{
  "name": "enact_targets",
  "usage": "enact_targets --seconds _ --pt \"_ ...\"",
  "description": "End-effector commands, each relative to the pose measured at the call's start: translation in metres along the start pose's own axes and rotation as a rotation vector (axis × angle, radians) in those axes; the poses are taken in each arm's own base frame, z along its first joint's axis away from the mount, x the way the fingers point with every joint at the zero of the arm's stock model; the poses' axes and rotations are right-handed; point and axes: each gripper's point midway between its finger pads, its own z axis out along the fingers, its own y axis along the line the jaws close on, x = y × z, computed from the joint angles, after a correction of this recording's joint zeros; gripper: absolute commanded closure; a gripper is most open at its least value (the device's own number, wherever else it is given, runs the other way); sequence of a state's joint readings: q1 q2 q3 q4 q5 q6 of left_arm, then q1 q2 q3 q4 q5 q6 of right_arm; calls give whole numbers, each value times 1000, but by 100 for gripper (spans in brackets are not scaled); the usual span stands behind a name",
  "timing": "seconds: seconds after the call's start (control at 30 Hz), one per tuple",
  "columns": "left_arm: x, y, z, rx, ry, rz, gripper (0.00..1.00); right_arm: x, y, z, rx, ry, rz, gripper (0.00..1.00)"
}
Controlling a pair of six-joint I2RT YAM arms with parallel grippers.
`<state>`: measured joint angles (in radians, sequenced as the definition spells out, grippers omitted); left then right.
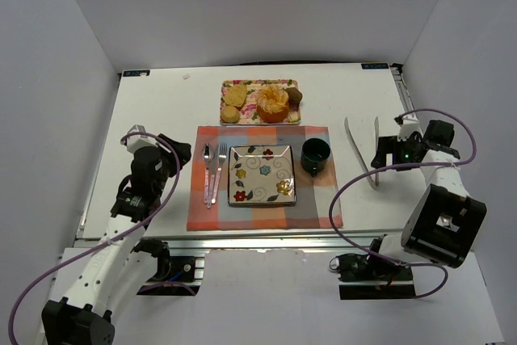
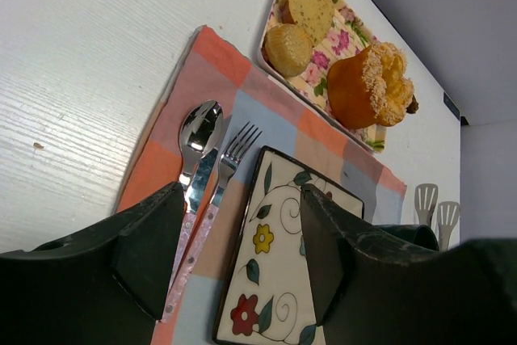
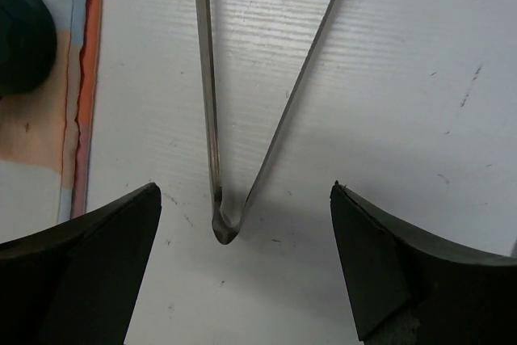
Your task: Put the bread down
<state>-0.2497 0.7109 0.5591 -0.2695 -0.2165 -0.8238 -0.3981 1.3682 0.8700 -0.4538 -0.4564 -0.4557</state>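
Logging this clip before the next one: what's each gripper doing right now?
Left gripper: open, holding nothing.
Right gripper: open, holding nothing; the hinge end of the tongs lies between its jaws, ungripped.

top external: fixed high behind both arm bases, tilted down and forward; far off, takes in the whole table.
left wrist: raised well over the table, rolled sideways, looking out between the left gripper fingers across placemat and plate toward the tray at the far edge.
right wrist: very near, facing almost straight down between the right gripper fingers onto the tongs.
shared: top external and left wrist, plate and tray; all three, tongs and placemat.
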Motion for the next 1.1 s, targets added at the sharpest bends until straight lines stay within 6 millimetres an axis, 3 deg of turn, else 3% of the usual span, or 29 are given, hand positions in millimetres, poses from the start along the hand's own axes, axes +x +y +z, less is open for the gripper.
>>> enact_targets --seconds 0.0,0.27,0.63,0.7,0.77,0.83,0.9,0.93,0.97,1.0,1.07 --pt "-4 -7 -4 35 -8 -8 31 -1 -1 9 -7 -26 7 11" --pt "-3 -3 -8 27 -9 -9 31 25 5 44 13 74 52 11" --pt "-4 -1 -10 11 -11 -16 31 0 -1 88 199 82 29 15" --pt "-6 0 -10 6 -14 -14 31 0 -1 96 194 89 29 23" --pt "-5 1 -9 0 -14 -16 31 2 5 101 144 100 11 54" --pt "-5 0 -8 -1 -13 -16 31 -8 10 97 114 75 -4 72" --pt "-6 -1 -8 0 -14 -13 31 -40 21 80 68 -15 -63 90" --pt "-5 -2 -7 0 -7 -11 31 -57 30 68 28 -54 -110 94" --pt "-6 -2 -6 2 -7 -10 31 -77 42 55 -27 -104 -165 94" --pt "-5 -2 -5 4 -5 -11 31 -109 56 34 -82 -187 -256 83" --pt "-4 -3 -3 8 -6 -16 31 -134 78 17 -148 -252 -309 70"
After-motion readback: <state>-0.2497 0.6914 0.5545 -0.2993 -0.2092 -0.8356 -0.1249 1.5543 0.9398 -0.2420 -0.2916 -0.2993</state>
